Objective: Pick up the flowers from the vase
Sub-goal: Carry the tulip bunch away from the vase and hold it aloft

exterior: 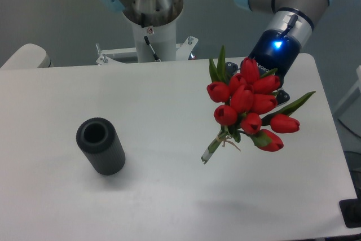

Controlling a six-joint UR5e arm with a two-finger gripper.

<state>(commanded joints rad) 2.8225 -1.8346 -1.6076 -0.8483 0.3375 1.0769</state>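
Note:
The flowers [247, 103], a bunch of red tulip buds with green leaves and short tied stems, hang in the air over the right part of the table, stems pointing down and left. My gripper [272, 86] sits behind the blooms at the end of the blue-lit wrist. Its fingers are hidden by the buds, but it carries the bunch. The vase [100, 145], a dark ribbed cylinder with its round mouth showing, stands empty on the left of the table, far from the bunch.
The white table [169, 100] ends close to the right of the bunch. The arm's base column [151, 23] stands behind the far edge. A dark object [352, 214] sits at the lower right corner.

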